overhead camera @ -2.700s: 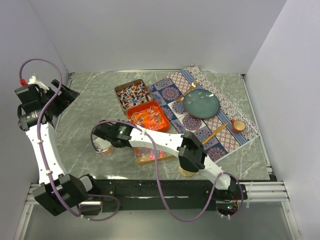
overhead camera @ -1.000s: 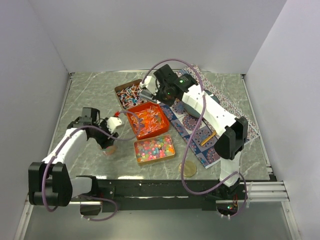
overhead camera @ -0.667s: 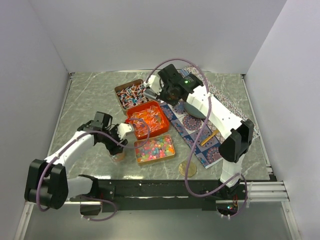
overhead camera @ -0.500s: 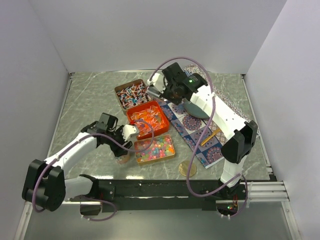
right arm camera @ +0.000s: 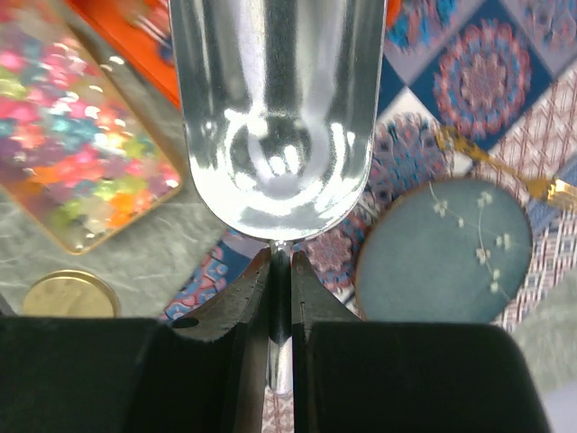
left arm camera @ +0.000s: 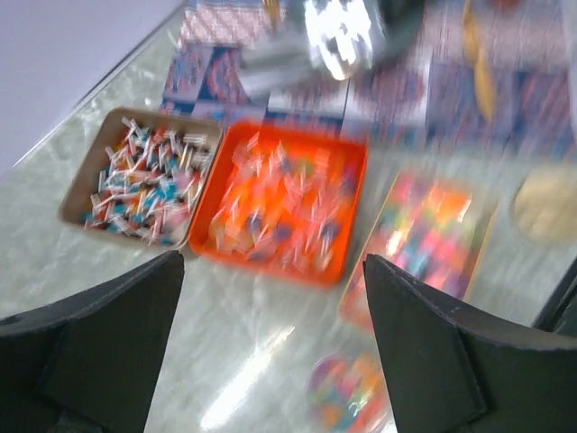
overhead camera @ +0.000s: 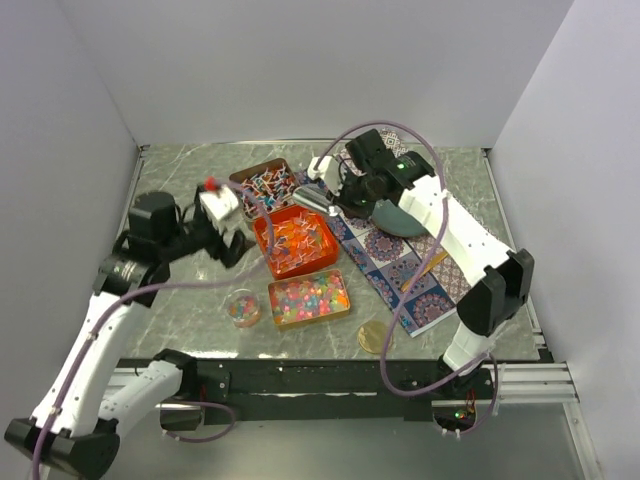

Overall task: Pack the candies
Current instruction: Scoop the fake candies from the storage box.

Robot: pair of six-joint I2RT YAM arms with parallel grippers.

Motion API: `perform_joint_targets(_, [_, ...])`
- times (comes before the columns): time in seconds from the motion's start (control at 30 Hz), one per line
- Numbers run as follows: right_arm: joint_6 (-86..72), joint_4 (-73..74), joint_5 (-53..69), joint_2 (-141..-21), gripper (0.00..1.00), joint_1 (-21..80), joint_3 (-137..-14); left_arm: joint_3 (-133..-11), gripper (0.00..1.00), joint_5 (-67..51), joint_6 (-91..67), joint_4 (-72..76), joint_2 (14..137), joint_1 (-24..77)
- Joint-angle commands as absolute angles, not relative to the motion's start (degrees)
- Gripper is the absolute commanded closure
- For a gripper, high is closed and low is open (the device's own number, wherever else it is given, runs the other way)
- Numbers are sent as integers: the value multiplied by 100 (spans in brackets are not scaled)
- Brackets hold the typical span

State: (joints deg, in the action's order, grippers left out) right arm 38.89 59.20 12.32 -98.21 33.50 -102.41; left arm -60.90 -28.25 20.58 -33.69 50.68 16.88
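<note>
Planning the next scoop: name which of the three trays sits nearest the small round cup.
The gold tin of multicoloured beads, right beside the cup; the orange tray and brown tin lie farther back.

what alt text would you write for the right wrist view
The right gripper is shut on the handle of an empty shiny metal scoop that fills the top of the view. Beneath lie a tin of multicoloured candies at left, a round gold lid at lower left, and a blue plate on a patterned mat at right.
</note>
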Motion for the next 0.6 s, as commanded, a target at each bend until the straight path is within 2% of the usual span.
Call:
perform_joint_targets(0.0, [4192, 5606, 2031, -9527, 100, 3550, -10511, -6460, 12, -3093, -603, -2130, 5940, 1424])
perform_joint_targets(0.27, [4570, 5564, 1135, -9800, 100, 4165, -10758, -6232, 13, -3831, -2494, -1073, 6758, 1160])
perform_joint_targets(0.4, [4964, 5624, 537, -9984, 100, 4219, -10705, -6223, 15, -3544, -2566, -1160, 6838, 1011])
perform_joint_targets(0.57, [6975, 5537, -278, -10125, 100, 3842, -10424, -6188, 13, -3595, -2681, -1318, 6838, 265])
